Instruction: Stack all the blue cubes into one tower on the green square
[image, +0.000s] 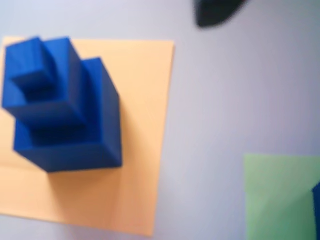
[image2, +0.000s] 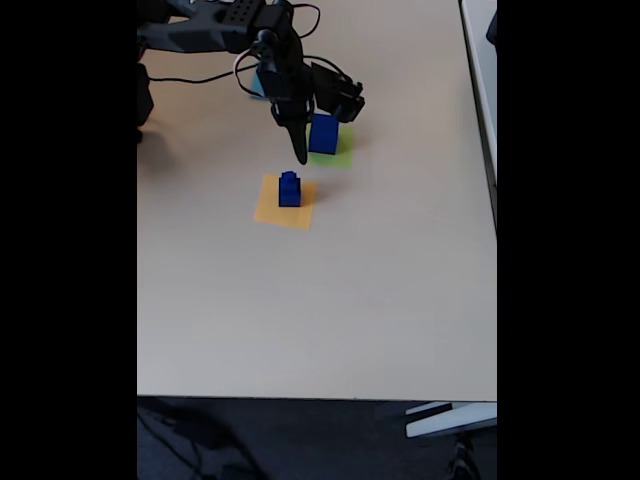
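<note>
A stepped tower (image: 60, 105) of three dark-blue cubes stands on the orange-yellow square (image: 135, 150), widest at the base; in the fixed view it is the small stack (image2: 289, 188). A larger blue cube (image2: 323, 133) sits on the green square (image2: 340, 158), and its edge (image: 317, 210) shows at the right border over the green square (image: 277, 195). My gripper (image2: 322, 130) hovers by that cube, open, with nothing in it. One long fingertip (image2: 300, 155) points down between the two squares; a dark fingertip (image: 215, 12) shows at the top of the wrist view.
A light-blue square (image2: 258, 85) lies partly hidden behind the arm (image2: 215, 25) at the back. The beige table (image2: 330, 300) stretches wide toward the front edge. Cables trail at the back left.
</note>
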